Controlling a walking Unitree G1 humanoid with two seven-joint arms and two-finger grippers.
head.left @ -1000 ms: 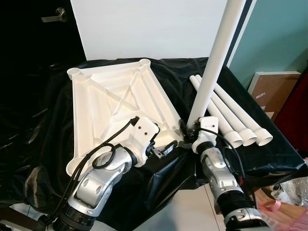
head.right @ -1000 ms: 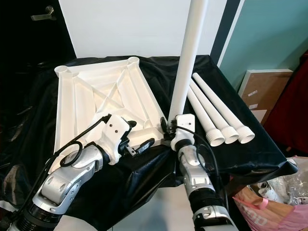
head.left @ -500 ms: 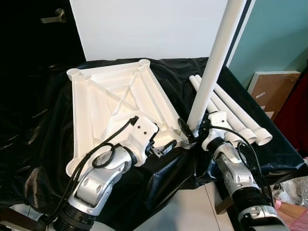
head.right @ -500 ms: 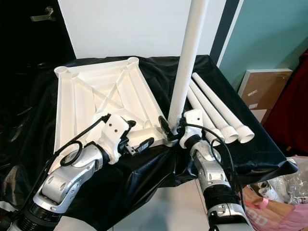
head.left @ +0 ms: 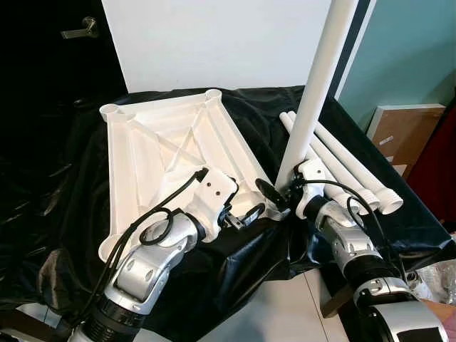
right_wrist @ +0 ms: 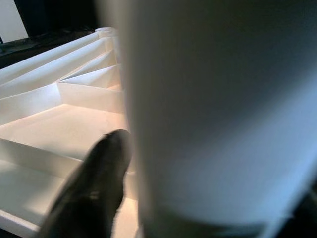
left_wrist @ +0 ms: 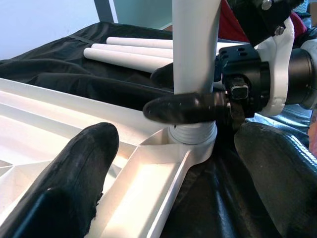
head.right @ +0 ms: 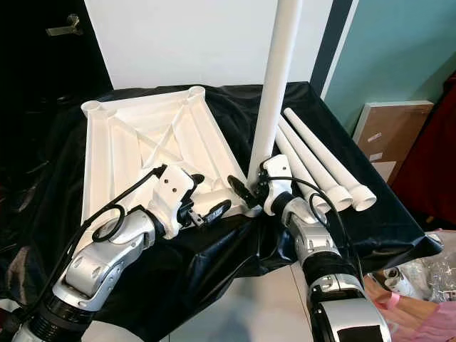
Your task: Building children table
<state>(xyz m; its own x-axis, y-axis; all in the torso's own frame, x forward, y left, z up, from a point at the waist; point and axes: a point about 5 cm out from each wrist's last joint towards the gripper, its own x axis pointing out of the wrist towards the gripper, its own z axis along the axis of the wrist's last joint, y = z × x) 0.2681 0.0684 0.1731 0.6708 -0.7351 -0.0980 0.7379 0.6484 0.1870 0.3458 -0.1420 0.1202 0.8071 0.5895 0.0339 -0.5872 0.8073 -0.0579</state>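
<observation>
1. Four white legs in all: one upright leg (head.left: 317, 85) standing at the near right corner of the tabletop (head.left: 157, 153), three spare legs (head.left: 342, 167) lying side by side to the right of it, touching one another.
2. Tabletop upside down, ribbed underside showing, resting on a black cloth (head.left: 64, 185) that drapes over the support.
3. Foot of the upright leg seated in the corner socket (left_wrist: 193, 136), its threaded collar just above the socket rim; leg leaning slightly to the right in the head views.
4. Right gripper (head.left: 279, 191) clamped around the base of the upright leg, one finger (left_wrist: 183, 108) lying across the front of the tube, the other behind it; same finger (right_wrist: 94, 183) pressed beside the tube in the right wrist view.
5. Left gripper (head.left: 242, 215) at the near edge of the tabletop, just beside the socket, spread wide and grasping nothing; one finger (left_wrist: 74, 168) over the white ribbing, the other (left_wrist: 282, 168) over the cloth.
6. Behind the work: a white board (head.left: 214, 43) against a dark door with a handle (head.left: 78, 28), a teal wall (head.left: 413, 50) and a cardboard box (head.left: 399, 132) off to the right.
</observation>
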